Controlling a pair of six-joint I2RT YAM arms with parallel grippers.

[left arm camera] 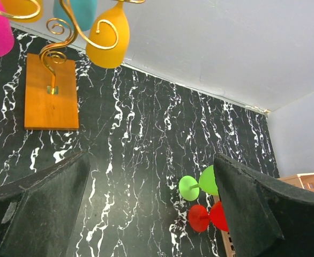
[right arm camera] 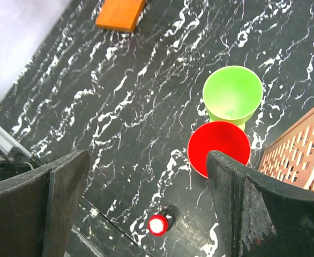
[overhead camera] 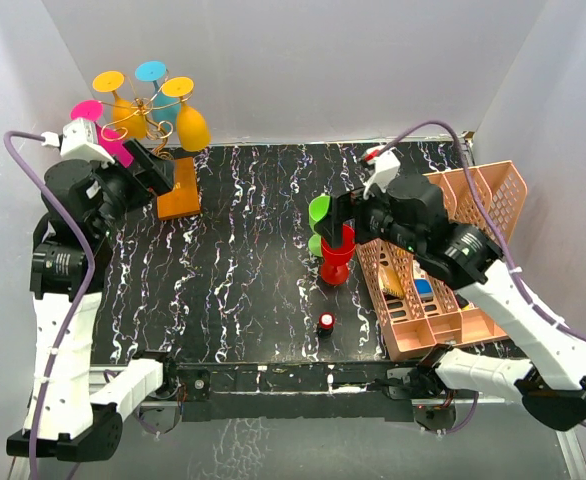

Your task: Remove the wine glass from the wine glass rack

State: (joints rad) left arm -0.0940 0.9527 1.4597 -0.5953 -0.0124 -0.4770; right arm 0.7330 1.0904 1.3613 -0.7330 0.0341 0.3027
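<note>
left fingers (left arm camera: 44, 203) wide open, empty, just beside the wine glass rack (overhead camera: 153, 125) at the bench's (overhead camera: 253, 270) far-left corner; nearest wine glass (left arm camera: 107, 40), yellow, hangs bowl-down, stem vertical, up-left of them; right fingers (right arm camera: 39, 203) open, empty, well apart.

Four hung wine glasses (overhead camera: 193, 128); two standing glasses (overhead camera: 336, 258); one rack (overhead camera: 178, 190); one basket (overhead camera: 498, 187); one red-capped bottle (overhead camera: 326, 323)
</note>
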